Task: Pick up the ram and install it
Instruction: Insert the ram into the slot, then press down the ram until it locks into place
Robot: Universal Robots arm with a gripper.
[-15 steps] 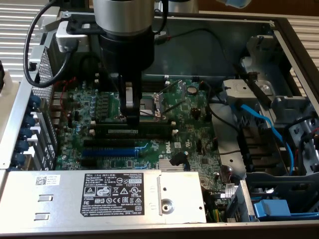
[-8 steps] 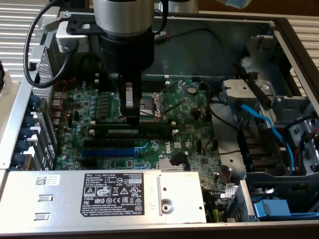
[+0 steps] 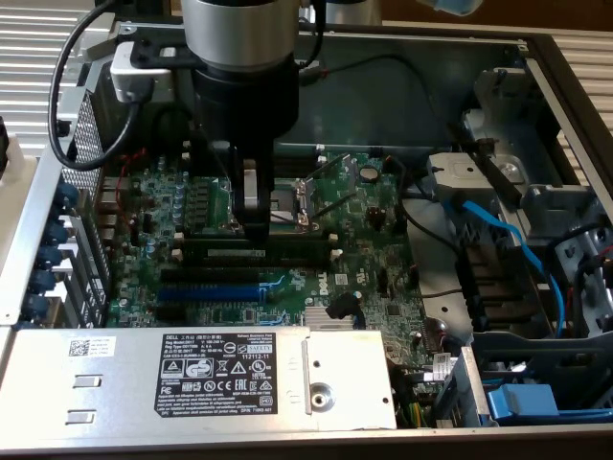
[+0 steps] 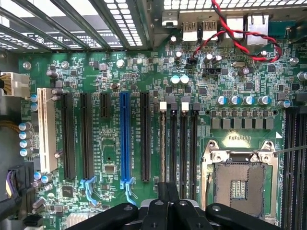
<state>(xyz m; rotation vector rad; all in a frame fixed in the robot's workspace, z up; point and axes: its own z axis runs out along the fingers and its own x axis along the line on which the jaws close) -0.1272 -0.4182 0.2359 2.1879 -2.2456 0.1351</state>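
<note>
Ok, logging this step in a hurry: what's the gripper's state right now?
Gripper: shut, fingers pressed together with nothing visible between them, directly over the ram.

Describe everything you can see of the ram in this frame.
The ram is a long, narrow dark green board with a small pale label, lying level along the black memory slots beside the processor socket. It looks set in a slot; full seating cannot be told. The hand stands directly over its middle, seemingly touching its top edge.
</note>
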